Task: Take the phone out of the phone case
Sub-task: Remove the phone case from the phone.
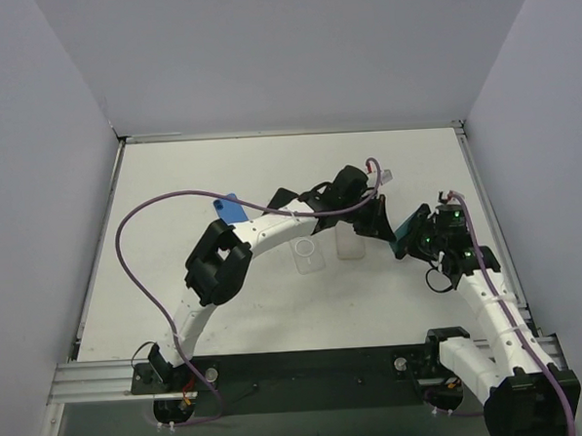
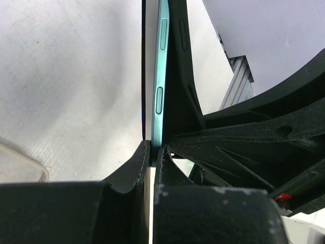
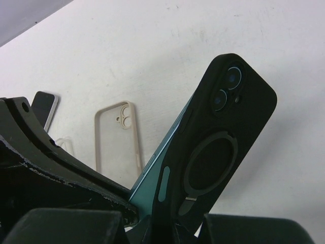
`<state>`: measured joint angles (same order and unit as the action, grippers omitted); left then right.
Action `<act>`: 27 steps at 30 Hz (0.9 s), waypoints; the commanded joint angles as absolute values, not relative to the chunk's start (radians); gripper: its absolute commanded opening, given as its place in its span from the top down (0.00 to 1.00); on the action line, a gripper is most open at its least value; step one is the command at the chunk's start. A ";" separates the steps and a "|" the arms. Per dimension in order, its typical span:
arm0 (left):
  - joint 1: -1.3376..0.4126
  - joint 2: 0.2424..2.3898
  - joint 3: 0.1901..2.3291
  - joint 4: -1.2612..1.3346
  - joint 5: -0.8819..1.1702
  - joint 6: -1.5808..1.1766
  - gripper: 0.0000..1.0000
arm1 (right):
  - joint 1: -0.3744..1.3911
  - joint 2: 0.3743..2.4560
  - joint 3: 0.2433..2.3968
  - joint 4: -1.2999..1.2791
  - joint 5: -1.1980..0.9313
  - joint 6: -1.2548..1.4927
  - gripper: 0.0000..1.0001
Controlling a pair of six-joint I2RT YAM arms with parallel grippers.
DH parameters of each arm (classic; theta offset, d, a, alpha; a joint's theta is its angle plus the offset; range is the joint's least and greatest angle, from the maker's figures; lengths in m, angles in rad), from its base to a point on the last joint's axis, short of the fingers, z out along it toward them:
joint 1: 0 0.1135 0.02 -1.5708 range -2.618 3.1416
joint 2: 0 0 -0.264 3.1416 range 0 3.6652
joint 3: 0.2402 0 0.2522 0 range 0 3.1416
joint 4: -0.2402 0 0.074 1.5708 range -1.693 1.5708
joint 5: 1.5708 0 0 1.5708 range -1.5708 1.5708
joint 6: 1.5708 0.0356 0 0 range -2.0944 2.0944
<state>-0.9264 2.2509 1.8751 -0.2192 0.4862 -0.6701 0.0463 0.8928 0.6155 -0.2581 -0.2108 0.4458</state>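
Observation:
A teal phone (image 3: 152, 188) sits partly peeled out of a black phone case (image 3: 223, 137) that has a ring on its back. Both are held in the air between my two grippers, right of the table's middle; the phone also shows in the top view (image 1: 409, 233). My left gripper (image 2: 152, 150) is shut on the phone's teal edge (image 2: 158, 76), with the black case (image 2: 179, 76) just beside it. My right gripper (image 3: 172, 231) is shut on the lower end of the case. In the top view the left gripper (image 1: 382, 221) and the right gripper (image 1: 421, 242) meet at the phone.
A clear case with a beige rim (image 3: 117, 134) lies flat on the table behind, with another phone (image 3: 43, 107) and a clear case (image 3: 63, 145) to its left. In the top view two clear cases (image 1: 309, 256) (image 1: 349, 242) lie mid-table and a blue object (image 1: 229, 208) lies further left.

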 commanded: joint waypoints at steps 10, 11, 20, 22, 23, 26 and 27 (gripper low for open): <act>-0.759 2.181 1.707 -0.127 0.314 -0.683 1.00 | 0.034 0.772 0.558 -0.344 -0.156 0.466 1.00; -0.759 2.183 1.703 -0.129 0.314 -0.681 1.00 | 0.035 0.747 0.546 -0.335 -0.152 0.463 1.00; -0.746 2.197 1.677 -0.098 0.331 -0.696 1.00 | 0.034 0.680 0.517 -0.333 -0.097 0.459 1.00; -0.739 2.191 1.675 -0.097 0.331 -0.695 1.00 | 0.035 0.675 0.511 -0.333 -0.087 0.460 1.00; -0.735 2.187 1.674 -0.098 0.330 -0.693 1.00 | 0.035 0.673 0.511 -0.334 -0.087 0.460 1.00; -0.715 2.177 1.669 -0.101 0.330 -0.689 1.00 | 0.035 0.670 0.511 -0.334 -0.086 0.462 1.00; -0.707 2.175 1.664 -0.103 0.327 -0.690 1.00 | 0.035 0.669 0.514 -0.334 -0.087 0.463 1.00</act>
